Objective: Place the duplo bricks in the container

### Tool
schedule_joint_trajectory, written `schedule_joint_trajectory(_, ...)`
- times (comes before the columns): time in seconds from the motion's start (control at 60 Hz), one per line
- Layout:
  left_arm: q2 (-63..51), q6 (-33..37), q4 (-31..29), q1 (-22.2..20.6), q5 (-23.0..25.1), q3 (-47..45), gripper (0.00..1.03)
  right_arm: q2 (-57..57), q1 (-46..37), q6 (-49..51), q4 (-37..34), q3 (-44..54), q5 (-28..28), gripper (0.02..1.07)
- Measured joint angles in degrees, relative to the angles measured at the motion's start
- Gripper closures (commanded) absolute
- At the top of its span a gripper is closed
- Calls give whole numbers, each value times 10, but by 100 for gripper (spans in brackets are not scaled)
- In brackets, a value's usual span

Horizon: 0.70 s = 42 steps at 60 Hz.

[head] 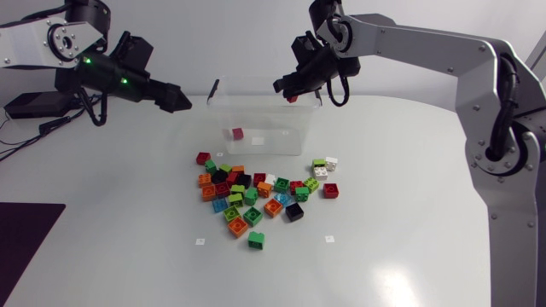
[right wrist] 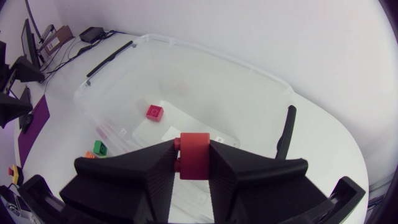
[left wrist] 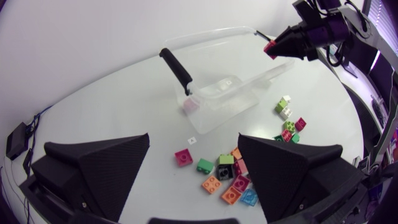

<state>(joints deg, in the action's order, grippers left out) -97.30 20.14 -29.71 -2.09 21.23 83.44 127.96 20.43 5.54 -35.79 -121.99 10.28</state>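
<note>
- Nearest us, a lone green brick (head: pixel 256 240) sits at the front edge of the scattered duplo bricks (head: pixel 256 192), which lie loose on the white table (head: pixel 409 230).
- At the pile's right side, a few white and lime bricks (head: pixel 322 166) huddle slightly apart from the others.
- Just beyond the pile stands the clear container (head: pixel 275 143), with a single pink brick (head: pixel 237 133) on its floor and a black handle (head: pixel 213 89) raised at its left end.
- Our left gripper (left wrist: pixel 194 138) hangs above the table off the container's left end, its fingers spread wide with nothing between them.
- Our right gripper (head: pixel 288 89) hangs over the container's far right corner, its fingers clenched from both sides on a red brick (right wrist: pixel 194 155), which is held above the rim.
</note>
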Motion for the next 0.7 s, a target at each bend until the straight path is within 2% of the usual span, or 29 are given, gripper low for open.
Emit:
schedule_joint_trajectory(0.25,30,64,2,29,24,-65,4,45,-10,0,-1,-59,0,87)
schedule_joint_trajectory(0.317,32,84,2,32,28,-81,4,45,-10,0,-2,-60,0,71)
schedule_joint_trajectory(0.35,32,92,2,32,31,-87,4,45,-8,0,-2,-60,0,57)
schedule_joint_trajectory(0.383,32,102,2,34,35,-96,4,45,-7,0,-2,-60,0,37)
schedule_joint_trajectory(0.433,32,118,2,35,39,-108,4,45,-3,0,-3,-61,-1,21)
schedule_joint_trajectory(0.467,32,129,3,35,41,-113,4,45,0,0,-5,-61,-2,14)
schedule_joint_trajectory(0.517,32,144,2,35,43,-121,4,45,4,0,-10,-63,-5,11)
schedule_joint_trajectory(0.7,27,212,2,35,50,-129,4,35,13,0,-42,-64,-7,11)
